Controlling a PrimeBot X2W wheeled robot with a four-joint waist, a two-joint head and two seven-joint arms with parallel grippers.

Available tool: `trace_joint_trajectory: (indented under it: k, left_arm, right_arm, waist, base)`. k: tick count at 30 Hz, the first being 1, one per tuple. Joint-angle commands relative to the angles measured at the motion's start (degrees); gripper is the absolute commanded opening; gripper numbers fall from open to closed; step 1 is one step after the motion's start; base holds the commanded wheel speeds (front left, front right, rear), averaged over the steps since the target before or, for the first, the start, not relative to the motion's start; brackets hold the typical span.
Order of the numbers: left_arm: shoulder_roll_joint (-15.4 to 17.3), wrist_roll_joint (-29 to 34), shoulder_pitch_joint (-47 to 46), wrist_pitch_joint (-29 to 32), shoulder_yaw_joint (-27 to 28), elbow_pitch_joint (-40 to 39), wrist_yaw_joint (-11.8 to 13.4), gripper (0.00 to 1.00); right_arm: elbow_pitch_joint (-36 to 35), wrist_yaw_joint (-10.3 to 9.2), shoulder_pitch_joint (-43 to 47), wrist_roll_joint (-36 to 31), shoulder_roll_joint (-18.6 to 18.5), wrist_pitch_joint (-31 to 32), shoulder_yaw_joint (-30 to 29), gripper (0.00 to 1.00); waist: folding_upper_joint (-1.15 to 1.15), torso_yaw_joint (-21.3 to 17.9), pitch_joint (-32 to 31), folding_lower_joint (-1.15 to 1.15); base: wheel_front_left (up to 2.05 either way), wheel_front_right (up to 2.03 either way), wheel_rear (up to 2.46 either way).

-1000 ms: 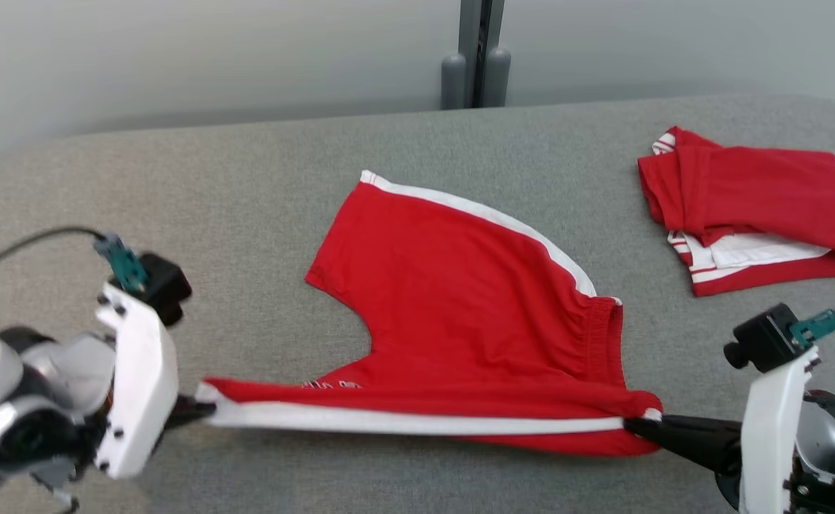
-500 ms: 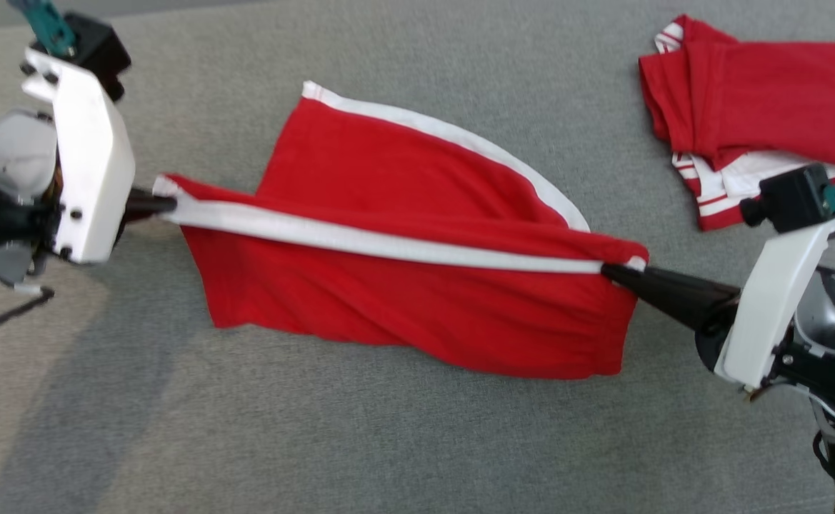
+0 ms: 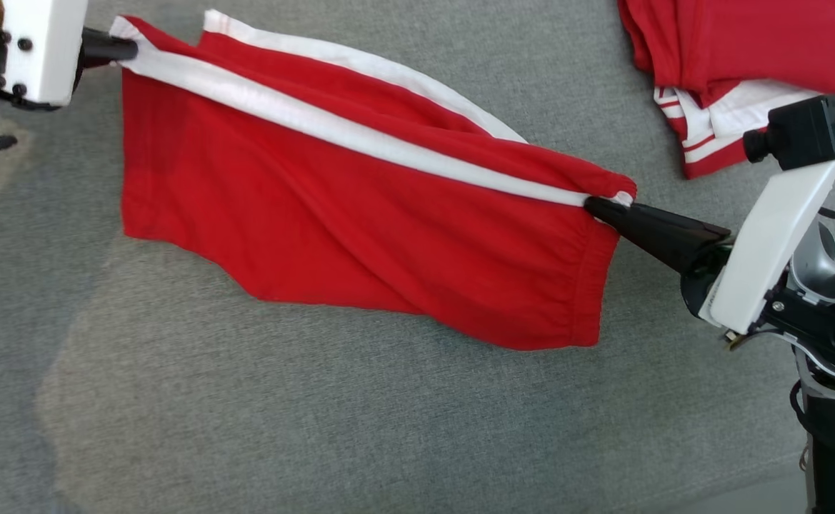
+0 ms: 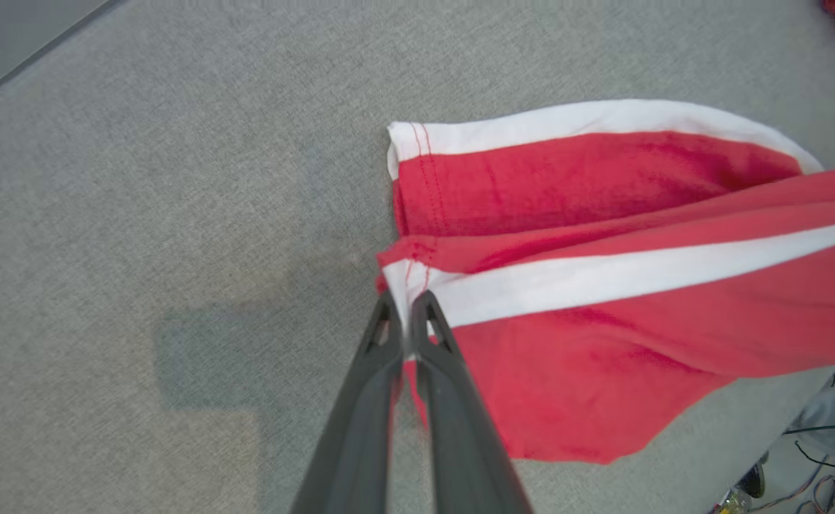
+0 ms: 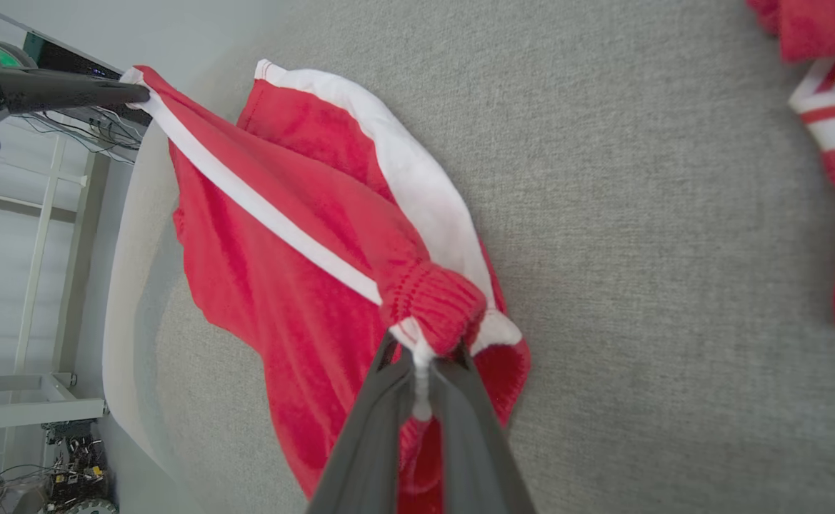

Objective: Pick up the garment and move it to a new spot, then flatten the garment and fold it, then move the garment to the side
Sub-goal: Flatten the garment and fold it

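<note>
Red shorts stretched taut across the frame: left jaws pinch the upper-left corner, right jaws clamp the waistband at right. Another red garment lies upper right.

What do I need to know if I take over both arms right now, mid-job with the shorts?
Left gripper: shut on the hem end of the white side stripe of the red shorts.
Right gripper: shut on the waistband end of that stripe.
Shorts: stretched between the two, hanging over the grey table; another folded red garment lies at the far right.
Done: pickup, set down at a new spot, flatten.
To do: finish the fold under way, move aside.
</note>
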Motion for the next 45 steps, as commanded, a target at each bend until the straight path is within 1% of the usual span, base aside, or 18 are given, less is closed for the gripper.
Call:
trace_joint_trajectory:
  k: [1, 7, 8, 9, 10, 11, 12, 15, 20, 25, 27, 30, 33, 38, 40, 44, 45]
  left_arm:
    - [-0.25, 0.65, -1.54, 0.16, 0.33, 1.57, -0.36, 0.0]
    - [-2.47, 1.14, -2.8, -1.92, 0.86, 5.86, -1.94, 0.0]
    - [-2.75, 1.29, -2.65, -2.49, 0.89, 6.63, -2.26, 0.0]
    - [-2.97, 1.35, -2.27, -2.98, 0.79, 7.31, -2.62, 0.0]
    - [-3.14, 1.53, -1.85, -3.7, 0.77, 8.08, -2.89, 0.0]
    - [-3.37, 1.88, -1.65, -4.49, 0.81, 8.8, -2.99, 0.59]
    - [-3.74, 2.05, -1.32, -5.12, 0.7, 9.42, -3.3, 1.0]
    - [-4.52, 1.65, -0.64, -6.64, 1.03, 11.18, -3.88, 1.0]
    - [-4.95, 1.46, 0.65, -8.35, 0.91, 12.3, -5.74, 1.0]
    - [-4.18, 0.55, 2.91, -8.13, 0.1, 12.92, -6.64, 1.0]
    - [-3.34, 0.1, 4.17, -7.77, -0.24, 13.0, -6.93, 1.0]
    - [-2.11, -0.86, 6.46, -7.24, -0.7, 13.08, -7.08, 1.0]
    - [-0.18, -1.39, 7.73, -6.7, -0.57, 13.61, -6.7, 1.0]
    - [1.77, -5.11, 10.55, -5.22, 0.65, 14.23, -5.82, 1.0]
    - [1.96, -6.87, 12.06, -4.56, 1.11, 14.01, -5.59, 1.0]
    - [0.87, -11.19, 14.1, -2.3, 2.1, 11.0, -5.88, 1.0]
    - [0.87, -11.19, 14.1, -2.3, 2.1, 11.0, -5.88, 1.0]
  right_arm:
    - [0.3, -0.02, -0.94, -0.23, 0.17, -0.4, 0.02, 0.0]
    - [1.39, -0.01, -1.95, -0.24, 0.97, -1.67, 0.82, 0.0]
    - [1.59, -0.01, -1.96, -0.26, 1.05, -1.84, 0.91, 0.1]
    - [1.77, -0.01, -1.87, -0.28, 1.1, -2.06, 1.04, 0.29]
    - [1.97, -0.01, -1.71, -0.25, 1.14, -2.21, 1.07, 0.45]
    - [2.13, -0.01, -1.57, -0.17, 1.21, -2.39, 1.13, 1.0]
    - [2.3, -0.01, -1.43, -0.16, 1.31, -2.67, 1.26, 1.0]
    - [2.61, -0.01, -0.82, -0.01, 1.39, -3.16, 1.36, 1.0]
    - [2.07, -0.01, 0.77, 0.49, 0.79, -4.16, 0.68, 1.0]
    - [0.43, 0.0, 3.03, 1.06, 0.31, -5.5, -0.28, 1.0]
    - [-0.73, 0.0, 4.38, 1.4, 0.1, -6.36, -1.01, 1.0]
    - [-2.42, 0.0, 6.88, 1.84, 0.01, -7.31, -1.81, 1.0]
    - [-4.08, 0.0, 9.04, 2.36, 0.08, -7.87, -2.74, 1.0]
    - [-5.61, 0.0, 11.95, 2.84, 0.41, -8.95, -3.78, 1.0]
    - [-5.79, 0.0, 12.89, 2.95, 0.51, -9.24, -4.02, 1.0]
    - [-5.6, 0.0, 14.66, 3.01, 0.62, -9.99, -4.33, 1.0]
    - [-5.6, 0.0, 14.66, 3.01, 0.62, -9.99, -4.33, 1.0]
  waist:
    - [0.0, -1.72, 2.0, 0.0]
    - [0.0, -2.9, 3.03, 0.0]
    - [0.0, -3.01, 3.03, 0.0]
    - [0.0, -3.09, 2.98, 0.0]
    - [0.0, -3.12, 2.89, 0.0]
    - [0.0, -3.13, 2.83, 0.0]
    - [0.0, -3.11, 2.73, 0.0]
    - [0.0, -2.9, 2.03, 0.0]
    - [0.0, -2.69, -0.04, 0.0]
    - [0.0, -3.05, -1.96, 0.0]
    - [0.0, -3.38, -2.6, 0.0]
    - [0.0, -4.22, -2.97, 0.0]
    - [0.0, -5.29, -2.47, 0.0]
    - [0.0, -7.23, -1.44, 0.0]
    - [0.0, -7.75, -1.33, 0.0]
    - [0.0, -8.14, -1.6, 0.0]
    - [0.0, -8.14, -1.6, 0.0]
  base:
    - [0.0, 0.0, 0.0]
    - [0.0, 0.0, 0.0]
    - [0.0, 0.0, 0.0]
    - [0.0, 0.0, 0.0]
    - [0.0, 0.0, 0.0]
    - [0.0, 0.0, 0.0]
    - [0.0, 0.0, 0.0]
    - [0.0, 0.0, 0.0]
    - [0.0, 0.0, 0.0]
    - [0.0, 0.0, 0.0]
    - [0.0, 0.0, 0.0]
    - [0.0, 0.0, 0.0]
    - [0.0, 0.0, 0.0]
    - [0.0, 0.0, 0.0]
    - [0.0, 0.0, 0.0]
    - [0.0, 0.0, 0.0]
    - [0.0, 0.0, 0.0]
